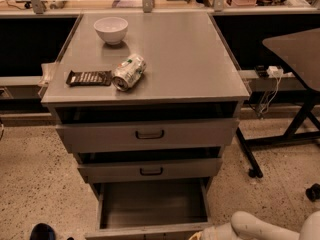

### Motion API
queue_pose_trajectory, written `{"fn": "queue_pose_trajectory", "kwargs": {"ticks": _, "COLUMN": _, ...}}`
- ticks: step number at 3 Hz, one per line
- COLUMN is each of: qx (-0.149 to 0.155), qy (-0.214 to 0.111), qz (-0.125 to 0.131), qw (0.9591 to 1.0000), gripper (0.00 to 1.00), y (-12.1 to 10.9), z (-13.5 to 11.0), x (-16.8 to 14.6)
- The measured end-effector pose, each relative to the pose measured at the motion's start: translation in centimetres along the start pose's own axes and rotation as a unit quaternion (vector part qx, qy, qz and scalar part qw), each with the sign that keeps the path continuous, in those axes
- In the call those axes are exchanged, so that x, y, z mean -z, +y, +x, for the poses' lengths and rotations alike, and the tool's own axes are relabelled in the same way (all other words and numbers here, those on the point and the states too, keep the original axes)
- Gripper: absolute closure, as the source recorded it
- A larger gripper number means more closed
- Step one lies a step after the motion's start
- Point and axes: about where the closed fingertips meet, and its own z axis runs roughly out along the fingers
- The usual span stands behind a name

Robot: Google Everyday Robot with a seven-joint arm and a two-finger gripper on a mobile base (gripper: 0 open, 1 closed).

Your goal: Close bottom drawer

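Gripper [199, 233] low at the right end of the open bottom drawer [150, 204].
Drawer front runs left-right, starting just left of the jaws, and is pulled well out. The cabinet lies straight beyond the jaws, so the push likely goes away from the camera. Jaws spread or pressed: can't tell.

On the tabletop [190, 59] the bowl [111, 29] sits behind the can [129, 72], with the bar [90, 77] left of it. The gripper [199, 233] is at the front right corner of the bottom drawer [150, 204].
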Motion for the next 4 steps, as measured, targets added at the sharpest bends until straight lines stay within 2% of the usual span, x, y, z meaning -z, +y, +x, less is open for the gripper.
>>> {"fn": "queue_pose_trajectory", "kwargs": {"ticks": 1, "qx": -0.004, "qy": -0.001, "qz": 0.019, "qw": 0.9998, "gripper": 0.99, "y": -0.6, "z": 1.7, "x": -1.8}}
{"fn": "queue_pose_trajectory", "kwargs": {"ticks": 2, "qx": -0.013, "qy": 0.008, "qz": 0.062, "qw": 0.9980, "gripper": 1.00, "y": -2.3, "z": 3.2, "x": -4.0}}
{"fn": "queue_pose_trajectory", "kwargs": {"ticks": 3, "qx": -0.051, "qy": 0.025, "qz": 0.109, "qw": 0.9925, "gripper": 1.00, "y": -3.7, "z": 4.4, "x": -5.0}}
{"fn": "queue_pose_trajectory", "kwargs": {"ticks": 4, "qx": -0.107, "qy": 0.010, "qz": 0.162, "qw": 0.9808, "gripper": 1.00, "y": -4.7, "z": 4.8, "x": -5.3}}
